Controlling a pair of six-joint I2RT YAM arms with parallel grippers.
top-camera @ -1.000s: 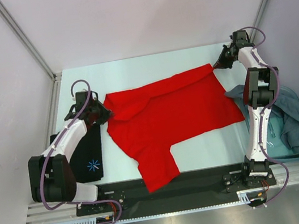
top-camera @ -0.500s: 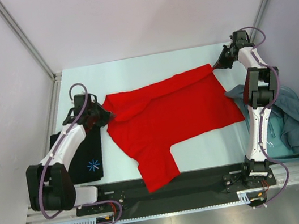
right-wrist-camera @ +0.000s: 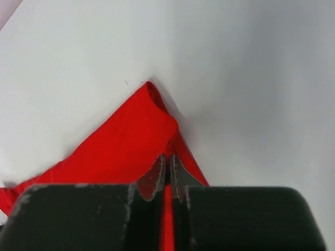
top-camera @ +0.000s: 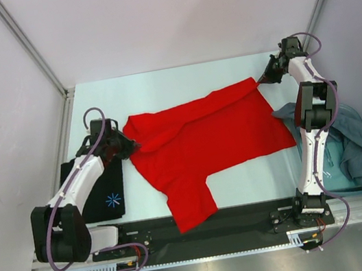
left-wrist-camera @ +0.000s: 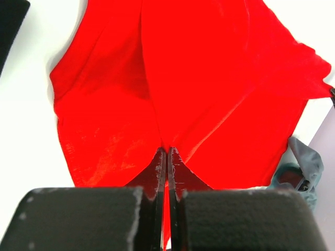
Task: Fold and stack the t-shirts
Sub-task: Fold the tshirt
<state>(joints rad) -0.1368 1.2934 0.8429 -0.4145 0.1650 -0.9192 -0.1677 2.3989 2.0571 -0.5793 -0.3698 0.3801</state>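
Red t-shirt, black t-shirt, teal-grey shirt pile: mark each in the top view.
red t-shirt (top-camera: 215, 130), top external view, middle of the body panel.
black t-shirt (top-camera: 113, 200), top external view, on its blue-white print.
teal-grey shirt pile (top-camera: 360, 147), top external view, centre of the heap.

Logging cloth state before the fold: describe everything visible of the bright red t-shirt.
The plain bright red soft cloth t-shirt lies spread and mostly flat, lightly creased, on the pale table between the arms. One flap reaches over the black rail at the near edge. The left gripper is shut on its left edge, the right gripper on its far right corner.
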